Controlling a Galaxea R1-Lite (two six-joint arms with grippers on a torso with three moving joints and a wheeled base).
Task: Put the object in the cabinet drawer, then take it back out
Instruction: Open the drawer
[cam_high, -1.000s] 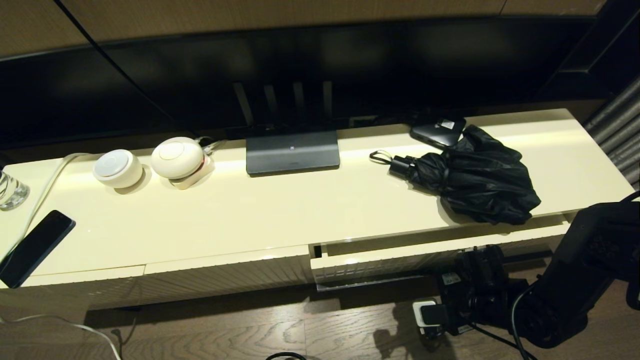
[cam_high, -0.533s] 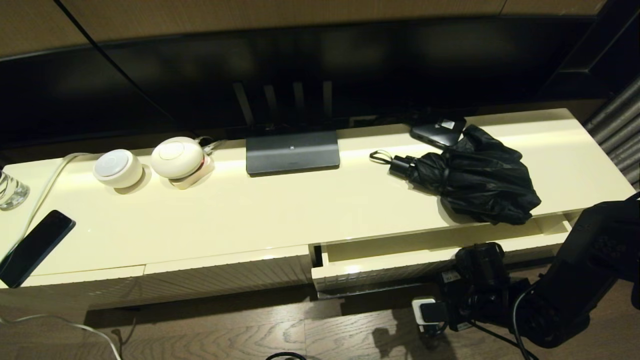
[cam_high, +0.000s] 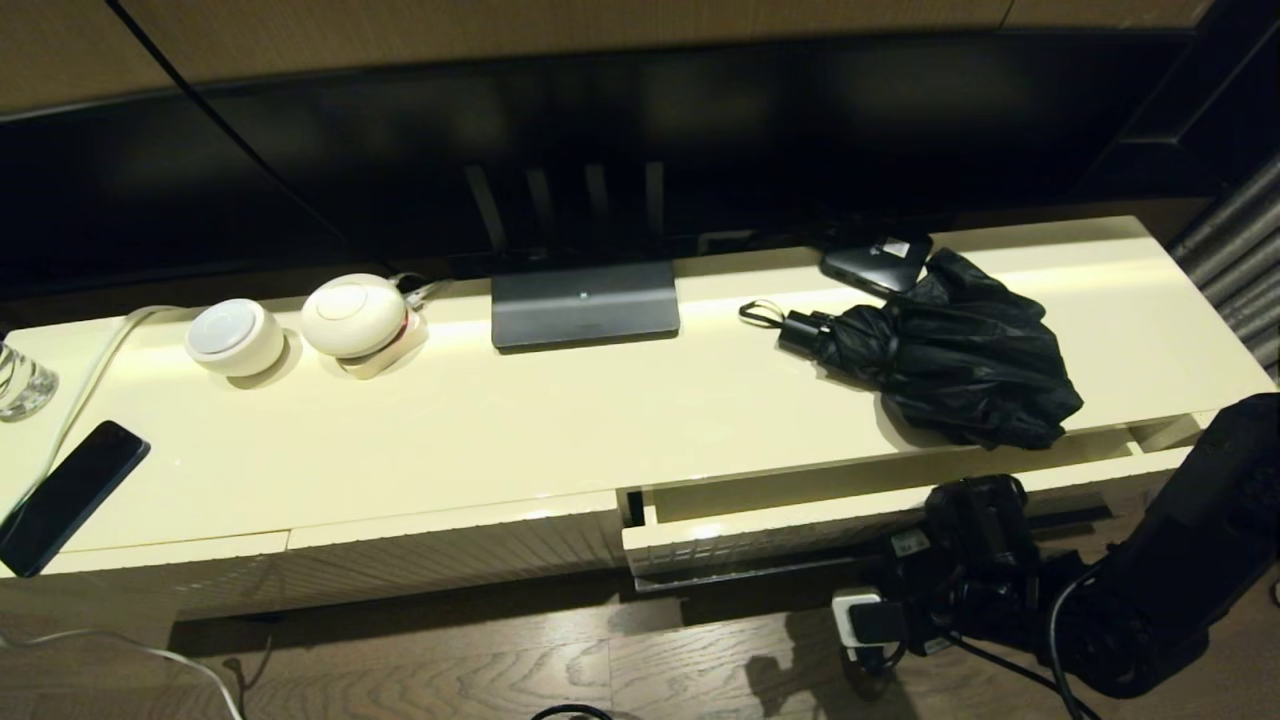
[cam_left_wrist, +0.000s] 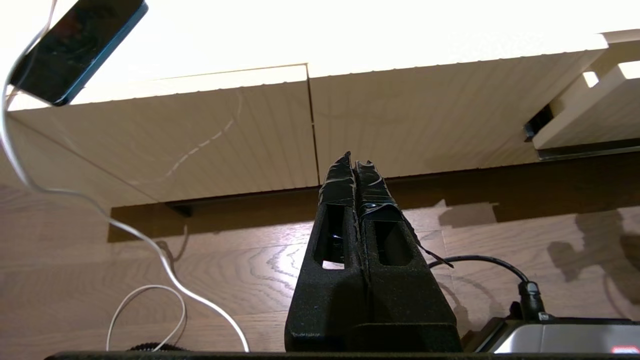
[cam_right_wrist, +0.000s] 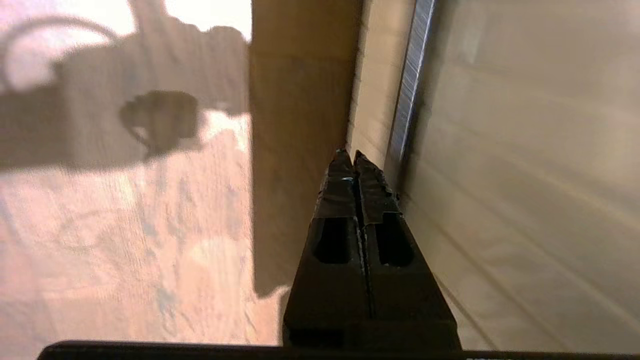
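Observation:
The black umbrella (cam_high: 940, 360) lies bunched on the cream cabinet top at the right, handle and wrist loop pointing left. Just below it the cabinet drawer (cam_high: 800, 505) stands pulled out a little, a strip of smooth interior showing behind its ribbed front. My right arm (cam_high: 1150, 600) reaches in low from the right, its wrist under the drawer's front edge; the tips are hidden in the head view. In the right wrist view the right gripper (cam_right_wrist: 352, 157) is shut and empty, close against the drawer's cream face (cam_right_wrist: 525, 175). The left gripper (cam_left_wrist: 355, 160) is shut, low before the left ribbed panel (cam_left_wrist: 225, 140).
On the top stand a dark router with upright antennas, a small black box with a white label (cam_high: 877, 262) behind the umbrella, two white round devices (cam_high: 235, 337), a phone (cam_high: 70, 495) and a glass (cam_high: 20, 380). A white block is mounted on my right wrist, and cables lie on the wooden floor.
The drawer has slid out further, showing more of its interior. My right arm and wrist have shifted to the right under its front. The umbrella has not moved.

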